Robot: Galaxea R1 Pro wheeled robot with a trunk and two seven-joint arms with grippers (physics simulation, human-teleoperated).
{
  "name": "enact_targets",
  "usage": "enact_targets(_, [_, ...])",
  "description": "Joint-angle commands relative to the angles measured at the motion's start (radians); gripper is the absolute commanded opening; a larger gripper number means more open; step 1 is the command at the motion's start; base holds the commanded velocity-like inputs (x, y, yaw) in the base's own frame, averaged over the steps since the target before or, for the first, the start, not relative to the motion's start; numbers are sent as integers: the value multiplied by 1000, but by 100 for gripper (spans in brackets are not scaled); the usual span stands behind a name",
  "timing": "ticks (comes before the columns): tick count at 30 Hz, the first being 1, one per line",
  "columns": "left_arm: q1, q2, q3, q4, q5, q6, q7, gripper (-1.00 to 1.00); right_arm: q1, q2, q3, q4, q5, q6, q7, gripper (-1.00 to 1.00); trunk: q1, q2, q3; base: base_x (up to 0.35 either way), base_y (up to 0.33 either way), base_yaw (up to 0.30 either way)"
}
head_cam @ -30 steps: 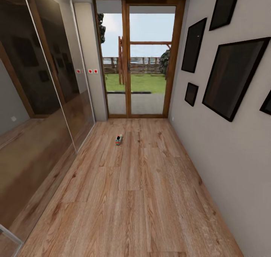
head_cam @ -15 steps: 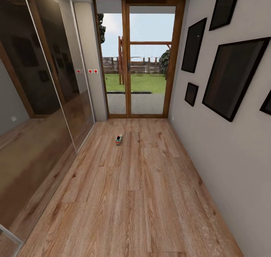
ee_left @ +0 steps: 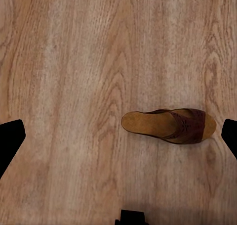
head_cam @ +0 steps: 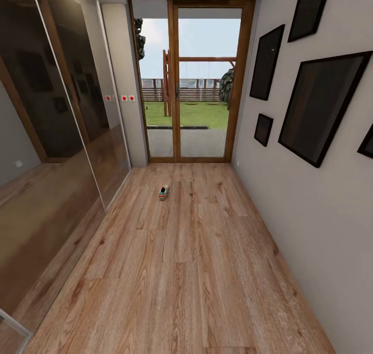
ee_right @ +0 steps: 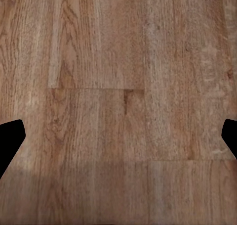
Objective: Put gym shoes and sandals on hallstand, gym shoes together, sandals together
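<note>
Both grippers spread over the floor, shoes not yet touched

Our left gripper [ee_left: 118, 138] hangs spread and empty above one sandal [ee_left: 169, 126] lying flat on the floor [ee_left: 64, 62]; our right gripper [ee_right: 118, 136], also spread, faces bare planks. One gym shoe [head_cam: 163, 192] sits well short of the glass door [head_cam: 189, 79]. Reaching down off-centre could nudge the sandal away. Against the earlier views, nothing has shifted.

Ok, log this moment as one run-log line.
phase: searching | gym shoe: on corridor floor near glass door | sandal: on floor under left gripper, open | right gripper: open, empty
</note>
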Motion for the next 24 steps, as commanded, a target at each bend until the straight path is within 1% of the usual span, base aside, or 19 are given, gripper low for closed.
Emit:
enact_targets(1, [-1, 0, 3, 1, 1, -3, 0, 100, 0, 0, -1, 1, 0, -3, 0, 100, 0, 0, -1, 0, 0, 0])
enact_targets(7, [-7, 3, -1, -8, -5, -2, -3, 100, 0, 0, -1, 0, 0, -1, 1, 100, 0, 0, -1, 0, 0, 0])
enact_targets(12, [-12, 4, -5, -12, -11, 0, -5, 100, -1, -5, -1, -7, 0, 0, 1, 100, 0, 0, -1, 0, 0, 0])
enact_targets(16, [-28, 11, -9, -19, -20, 3, -16, 100, -4, -21, -1, -54, 0, 3, 2, 100, 0, 0, -1, 0, 0, 0])
enact_targets(19, [-57, 23, -12, -22, -35, 6, -43, 100, -9, -33, -1, -101, 0, 6, 3, 100, 0, 0, -1, 0, 0, 0])
enact_targets(21, [-81, 32, -14, -23, -51, 9, -76, 100, -13, -41, -1, -132, 1, 9, 4, 100, 0, 0, -1, 0, 0, 0])
enact_targets(22, [-81, 32, -14, -23, -51, 9, -76, 100, -13, -41, -1, -132, 1, 9, 4, 100, 0, 0, -1, 0, 0, 0])
enact_targets(24, [-106, 42, -16, -23, -73, 12, -119, 100, -21, -49, -1, -158, 1, 13, 5, 100, 0, 0, -1, 0, 0, 0])
